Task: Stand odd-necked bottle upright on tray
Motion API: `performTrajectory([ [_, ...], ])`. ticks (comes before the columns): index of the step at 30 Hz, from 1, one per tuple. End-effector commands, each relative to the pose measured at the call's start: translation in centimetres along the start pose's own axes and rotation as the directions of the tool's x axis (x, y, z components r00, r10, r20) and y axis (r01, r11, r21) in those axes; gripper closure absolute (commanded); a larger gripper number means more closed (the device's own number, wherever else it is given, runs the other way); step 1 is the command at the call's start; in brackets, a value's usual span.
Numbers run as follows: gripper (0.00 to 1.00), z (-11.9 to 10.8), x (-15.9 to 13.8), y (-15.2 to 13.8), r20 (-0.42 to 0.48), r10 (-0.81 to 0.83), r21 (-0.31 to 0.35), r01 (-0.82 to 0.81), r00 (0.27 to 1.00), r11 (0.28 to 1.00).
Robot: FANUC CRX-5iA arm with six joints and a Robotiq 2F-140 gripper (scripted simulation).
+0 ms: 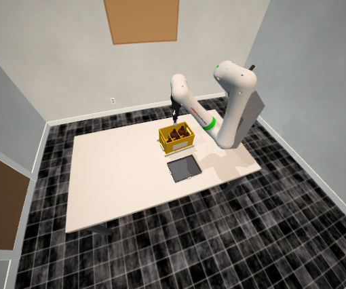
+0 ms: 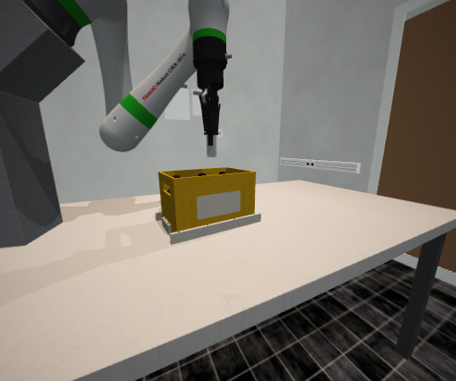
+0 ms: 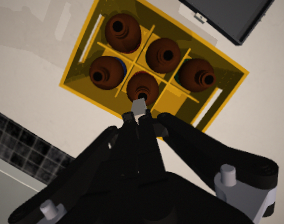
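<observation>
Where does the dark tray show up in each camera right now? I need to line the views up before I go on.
Top: the tray lies on the table just in front of the yellow crate, near the picture's middle.
Exterior: the tray does not show.
Wrist: the tray's corner is at the upper right.
Shared landmark: the yellow crate.

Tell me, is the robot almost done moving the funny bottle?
Not yet. All five bottles stand in the yellow crate, and the tray has no bottle on it. The gripper is shut on nothing above the crate. Choosing, lifting and placing the odd bottle remain.
</observation>
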State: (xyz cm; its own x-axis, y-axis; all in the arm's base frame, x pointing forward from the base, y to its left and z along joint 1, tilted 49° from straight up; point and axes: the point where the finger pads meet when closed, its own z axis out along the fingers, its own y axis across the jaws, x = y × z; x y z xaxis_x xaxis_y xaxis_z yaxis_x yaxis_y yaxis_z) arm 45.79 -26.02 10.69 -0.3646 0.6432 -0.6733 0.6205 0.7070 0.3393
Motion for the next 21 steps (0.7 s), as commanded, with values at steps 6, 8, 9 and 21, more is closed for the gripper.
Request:
performTrajectory([
  [6, 0.56, -0.03, 0.02, 0.17, 0.001, 0.0, 0.0, 0.0, 1.0, 1.0],
  [8, 0.56, -0.03, 0.02, 0.17, 0.001, 0.0, 0.0, 0.0, 1.0, 1.0],
  [9, 0.56, -0.03, 0.02, 0.17, 0.001, 0.0, 0.0, 0.0, 1.0, 1.0],
  [21, 0.56, -0.03, 0.02, 0.17, 0.001, 0.0, 0.0, 0.0, 1.0, 1.0],
])
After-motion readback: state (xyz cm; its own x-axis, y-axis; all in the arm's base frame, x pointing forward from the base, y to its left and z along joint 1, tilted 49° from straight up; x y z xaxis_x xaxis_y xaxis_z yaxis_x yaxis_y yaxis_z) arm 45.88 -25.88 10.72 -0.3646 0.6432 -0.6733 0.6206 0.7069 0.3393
